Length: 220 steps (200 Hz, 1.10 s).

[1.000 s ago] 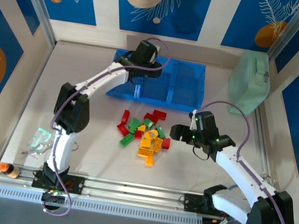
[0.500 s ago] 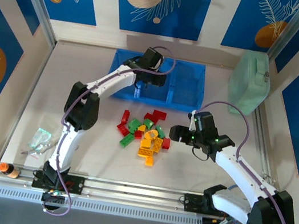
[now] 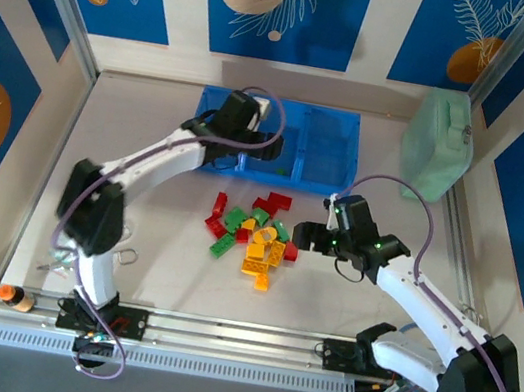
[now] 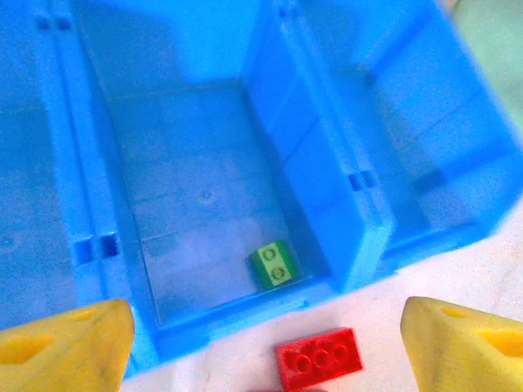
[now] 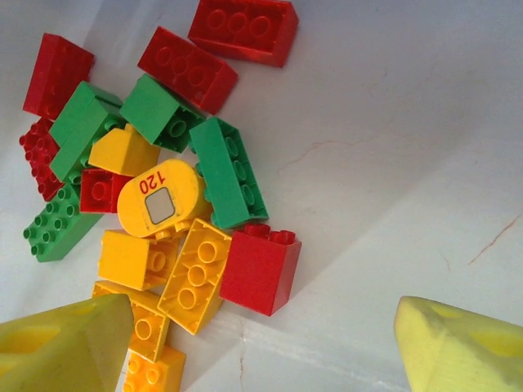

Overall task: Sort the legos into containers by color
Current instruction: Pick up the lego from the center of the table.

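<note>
Tray, three compartments; one green brick at the middle compartment's 6 o'clock end. Pile at tray's 6 o'clock: six red, four green, six yellow-orange. Left gripper, right gripper: wide, empty.

Legible: "120" in red digits, printed on the top face of the yellow oval lego, digits upside down.

Green brick in middle tray compartment, red brick just outside
</note>
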### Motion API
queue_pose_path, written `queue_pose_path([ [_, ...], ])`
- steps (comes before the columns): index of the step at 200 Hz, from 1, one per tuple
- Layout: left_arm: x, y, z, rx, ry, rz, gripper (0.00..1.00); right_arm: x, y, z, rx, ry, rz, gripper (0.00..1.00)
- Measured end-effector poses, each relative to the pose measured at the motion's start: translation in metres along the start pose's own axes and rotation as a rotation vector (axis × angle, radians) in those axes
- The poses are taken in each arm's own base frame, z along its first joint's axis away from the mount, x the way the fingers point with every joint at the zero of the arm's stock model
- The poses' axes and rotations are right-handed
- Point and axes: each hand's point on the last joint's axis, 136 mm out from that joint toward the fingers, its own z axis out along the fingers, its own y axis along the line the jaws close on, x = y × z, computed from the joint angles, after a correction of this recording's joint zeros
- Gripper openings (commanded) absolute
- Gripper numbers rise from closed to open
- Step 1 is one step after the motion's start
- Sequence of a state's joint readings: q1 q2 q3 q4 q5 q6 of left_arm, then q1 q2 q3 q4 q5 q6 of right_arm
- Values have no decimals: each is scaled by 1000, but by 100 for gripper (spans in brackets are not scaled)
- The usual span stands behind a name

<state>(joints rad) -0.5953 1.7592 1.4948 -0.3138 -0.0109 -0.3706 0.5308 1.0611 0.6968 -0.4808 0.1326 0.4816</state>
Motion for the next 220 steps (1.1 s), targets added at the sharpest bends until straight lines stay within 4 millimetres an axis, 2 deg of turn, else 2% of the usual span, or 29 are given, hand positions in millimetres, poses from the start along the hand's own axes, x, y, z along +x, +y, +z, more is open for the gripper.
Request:
queue_pose_path([
  [16,11,3,-31,24,-62,-25,83,1,4,1,-4,8,-16,77],
  [34,36,10,-49,31,-76,-48,82,0,8,5,-6,28,-33,72],
  [53,85,26,-54,-2,-27,-65,80,1,12,16,3,69,-53,66],
  [77,153,50,-63,-60,62,-87,79,4,17,32,32,141,-80,65],
  [90,180,61,-72,-85,85,-109,78,8,17,40,53,174,-92,65],
  [101,195,70,-81,-101,86,-129,77,14,17,46,73,204,-102,65],
  [122,212,80,-92,-119,66,-173,76,28,12,56,124,262,-112,63],
  [151,228,89,-98,-139,59,-216,76,43,2,66,191,328,-93,58],
  [167,231,92,-98,-147,59,-229,75,48,-3,69,215,348,-78,53],
  [195,230,93,-98,-154,55,-238,75,48,-5,70,234,344,-59,52],
  [220,230,93,-98,-154,52,-240,75,45,-4,70,240,334,-46,42],
])
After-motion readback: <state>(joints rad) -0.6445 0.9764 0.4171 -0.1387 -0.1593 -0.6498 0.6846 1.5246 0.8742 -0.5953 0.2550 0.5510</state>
